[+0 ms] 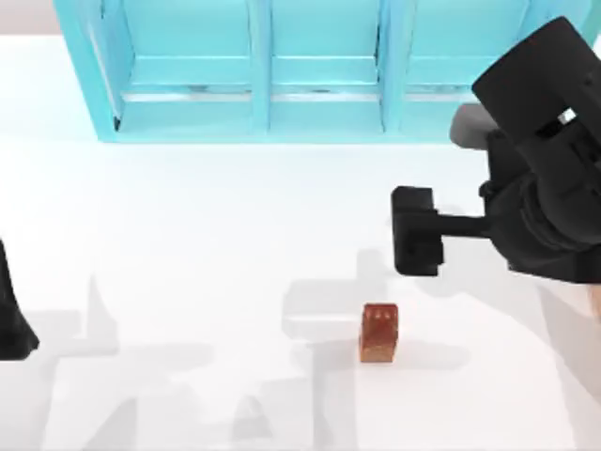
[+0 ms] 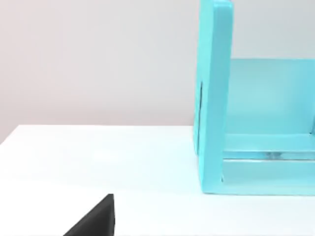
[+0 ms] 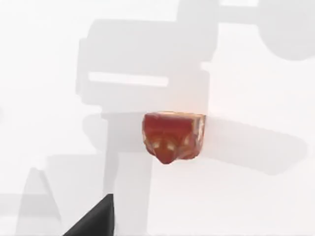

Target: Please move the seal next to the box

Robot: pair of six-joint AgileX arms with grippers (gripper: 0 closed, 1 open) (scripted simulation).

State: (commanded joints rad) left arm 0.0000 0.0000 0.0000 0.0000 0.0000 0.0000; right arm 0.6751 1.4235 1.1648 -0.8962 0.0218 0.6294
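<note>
The seal (image 1: 379, 333) stands on the white table (image 1: 188, 244), a small reddish-brown mottled block with a paler tan end, nearer the front edge than the turquoise shelf unit (image 1: 282, 66) and a little right of the table's middle. It stands alone on bare tabletop, nothing touching it. In the right wrist view the seal (image 3: 173, 136) lies near the middle of the picture, on the table amid grey shadows cast by the arm.

The shelf unit runs along the back of the table, well apart from the seal. Its compartments (three show from above, set off by upright dividers) are open-fronted, and I see nothing standing in the parts that are visible. In the left wrist view the shelf unit (image 2: 231, 123) shows one end wall and one compartment behind it, likewise with nothing in it.

The right gripper (image 1: 416, 231) hangs above the table between the seal and the shelf unit, slightly to the right of the seal and apart from it, holding nothing. Whether its fingers are spread or pressed together I cannot tell. A dark tip juts into the bottom of the right wrist view.

The left arm (image 1: 11, 310) is parked at the table's left edge, far from the seal.
</note>
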